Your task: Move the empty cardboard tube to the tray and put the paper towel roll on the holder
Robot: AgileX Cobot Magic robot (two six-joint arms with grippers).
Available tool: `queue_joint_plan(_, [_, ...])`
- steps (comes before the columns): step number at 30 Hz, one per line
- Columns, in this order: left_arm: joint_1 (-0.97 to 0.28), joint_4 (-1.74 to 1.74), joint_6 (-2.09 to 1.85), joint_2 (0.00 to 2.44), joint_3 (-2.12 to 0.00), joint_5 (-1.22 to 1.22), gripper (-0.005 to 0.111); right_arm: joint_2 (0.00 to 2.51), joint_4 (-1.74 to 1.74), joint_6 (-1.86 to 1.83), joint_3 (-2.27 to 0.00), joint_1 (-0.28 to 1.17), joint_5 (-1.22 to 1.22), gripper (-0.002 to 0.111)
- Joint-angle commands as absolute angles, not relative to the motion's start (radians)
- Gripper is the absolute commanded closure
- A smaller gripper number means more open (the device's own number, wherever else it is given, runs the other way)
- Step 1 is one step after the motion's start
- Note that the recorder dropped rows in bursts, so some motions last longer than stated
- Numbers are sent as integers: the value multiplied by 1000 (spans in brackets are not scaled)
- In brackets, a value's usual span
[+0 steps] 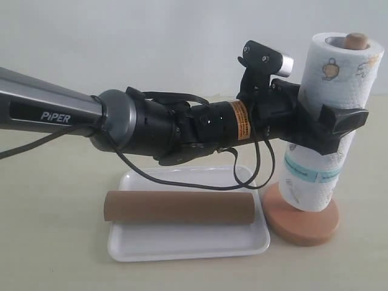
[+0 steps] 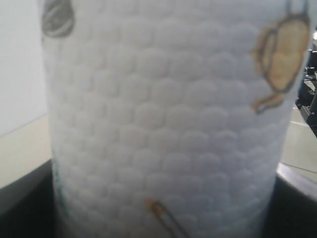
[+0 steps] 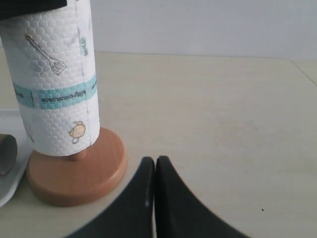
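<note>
Beige tabletop (image 1: 48, 254); behind it, seemingly, a whitish wall (image 1: 151, 36).

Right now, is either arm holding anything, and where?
The left gripper clasps the paper towel roll around its middle; the right gripper is shut, empty.

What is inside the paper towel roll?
The pole of the holder: its rounded tip pokes out above the paper towel roll, and a short stretch shows beneath it. The pole's middle is covered by paper.

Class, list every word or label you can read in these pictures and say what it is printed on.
"PiPER": on the left arm.
Orange sticker near that arm's wrist: too small to read.
Teal band on the paper towel roll: print blurred, unreadable.
</note>
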State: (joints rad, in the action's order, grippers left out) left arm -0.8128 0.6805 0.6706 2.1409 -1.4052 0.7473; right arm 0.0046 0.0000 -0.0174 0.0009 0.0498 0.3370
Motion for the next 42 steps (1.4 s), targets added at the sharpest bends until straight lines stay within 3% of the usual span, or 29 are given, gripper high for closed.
queue_joint_plan(1, [-813,673,675,2129,-1406,776,25,0,0,-20,0,52,334,108])
queue_joint_plan(11, [-813,676,676,2129,-1406,782,0,0,0,-20,0,52,334,108])
queue_joint_plan(16, [-810,678,630,2116,-1408,889,0,0,0,-20,0,52,334,108])
queue_joint_plan(22, [-810,728,629,2013,-1408,757,1,0,0,-20,0,52,334,108])
queue_joint_plan(32, [-808,772,766,1770,-1420,757,1,0,0,-20,0,52,334,108])
queue_joint_plan(36, [-777,1158,975,1660,-1420,786,10,0,0,-20,0,52,334,108])
queue_joint_plan(39, [-735,1434,1006,1607,-1420,878,28,0,0,-20,0,52,334,108])
queue_joint_plan(42, [-687,1625,1006,1562,-1420,975,55,0,0,-20,0,52,334,108])
